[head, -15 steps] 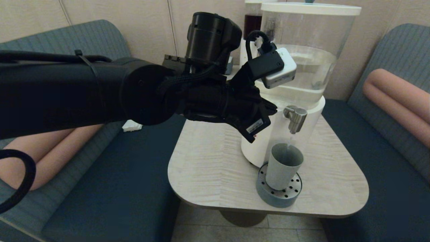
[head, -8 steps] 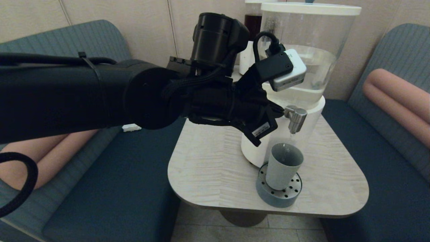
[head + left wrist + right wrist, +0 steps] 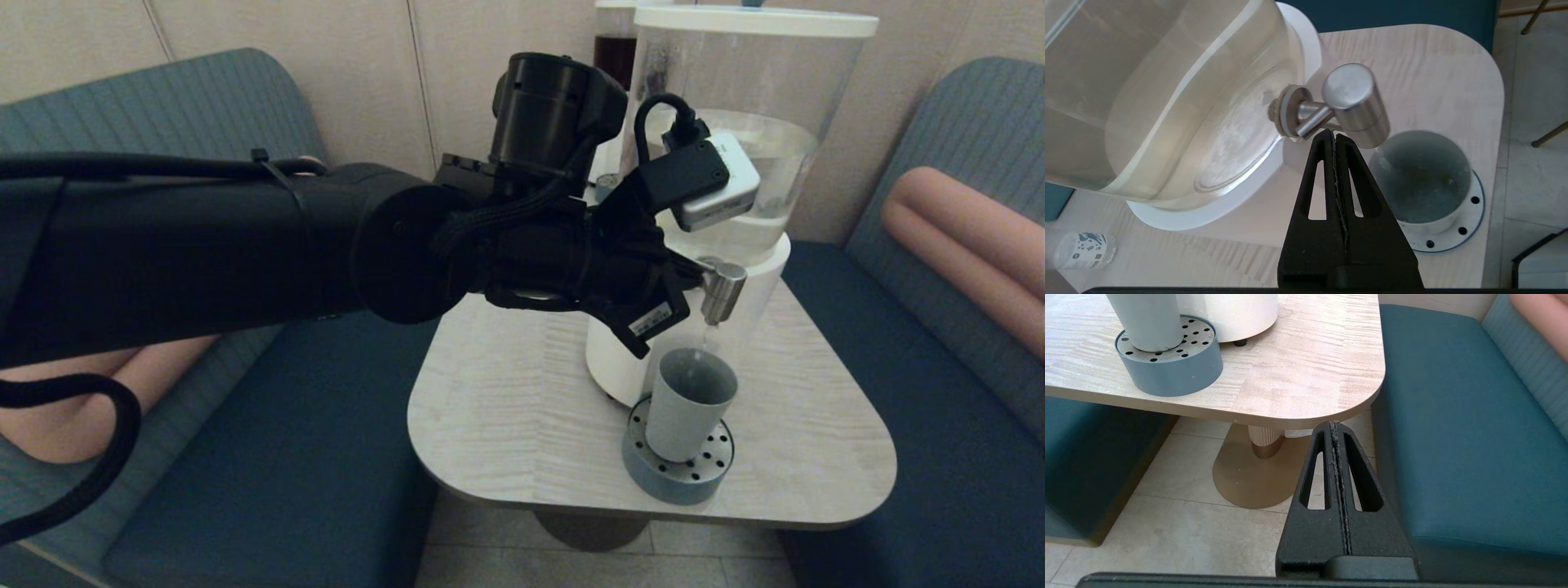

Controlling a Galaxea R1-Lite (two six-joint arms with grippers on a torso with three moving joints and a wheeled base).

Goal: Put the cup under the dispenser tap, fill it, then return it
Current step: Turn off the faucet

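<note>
The grey-blue cup (image 3: pixel 690 404) stands upright on the round perforated tray (image 3: pixel 653 469), directly under the steel dispenser tap (image 3: pixel 720 292). A thin trickle seems to fall from the nozzle into it. In the left wrist view the cup (image 3: pixel 1425 179) holds water. My left gripper (image 3: pixel 692 273) is shut and holds nothing. Its tip (image 3: pixel 1333 132) rests against the underside of the tap's neck (image 3: pixel 1310 120), above and beside the cup. My right gripper (image 3: pixel 1334 424) is shut and empty, parked low beside the table's near right corner.
The big dispenser (image 3: pixel 735 122) with clear tank and white base stands at the table's back. A narrower dispenser with dark liquid (image 3: pixel 614 49) is behind it. A small clear bottle (image 3: pixel 1081 250) lies to the left of the base. Blue sofas flank the table (image 3: pixel 506 408).
My left arm has moved right and slightly down, bringing its shut tip from short of the tap up against it. The cup and tray have stayed put.
</note>
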